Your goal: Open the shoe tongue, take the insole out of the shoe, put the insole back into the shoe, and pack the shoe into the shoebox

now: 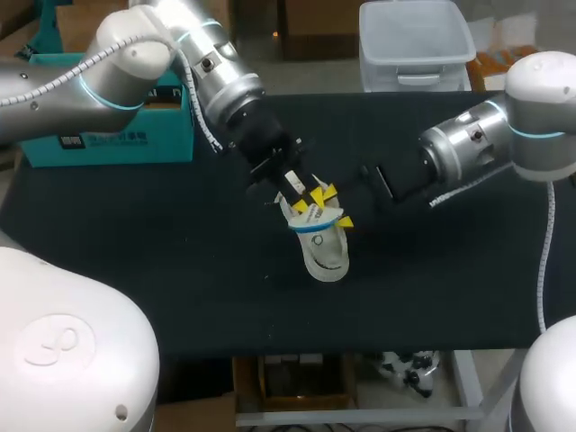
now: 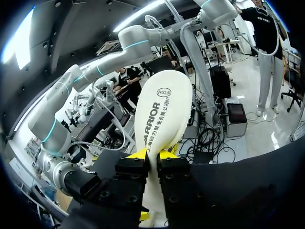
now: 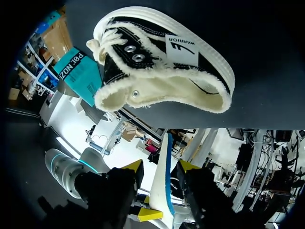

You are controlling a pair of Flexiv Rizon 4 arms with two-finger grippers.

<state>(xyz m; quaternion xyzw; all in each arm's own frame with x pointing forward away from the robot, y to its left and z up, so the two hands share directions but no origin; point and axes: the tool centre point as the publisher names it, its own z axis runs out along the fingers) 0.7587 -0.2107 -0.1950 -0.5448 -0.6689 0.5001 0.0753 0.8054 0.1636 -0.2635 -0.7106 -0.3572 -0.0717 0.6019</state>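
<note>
Insole point(image 2: 162, 114) held up over the table point(image 1: 180, 270).
My left gripper point(image 2: 152, 155) pinches it; my right gripper point(image 3: 159, 168) straddles its edge, spread, gaps showing. Shoe point(image 3: 162, 62) lies ahead, teal shoebox point(image 1: 117, 135) beyond.

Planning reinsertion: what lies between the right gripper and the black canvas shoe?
The cream foam insole, edge-on between the jaws of the right gripper and pointing toward the black canvas shoe; the right wrist view shows it.

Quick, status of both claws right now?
Left claw: closed on the insole.
Right claw: open, one finger on either side of the insole's edge, with a gap visible on one side.
</note>
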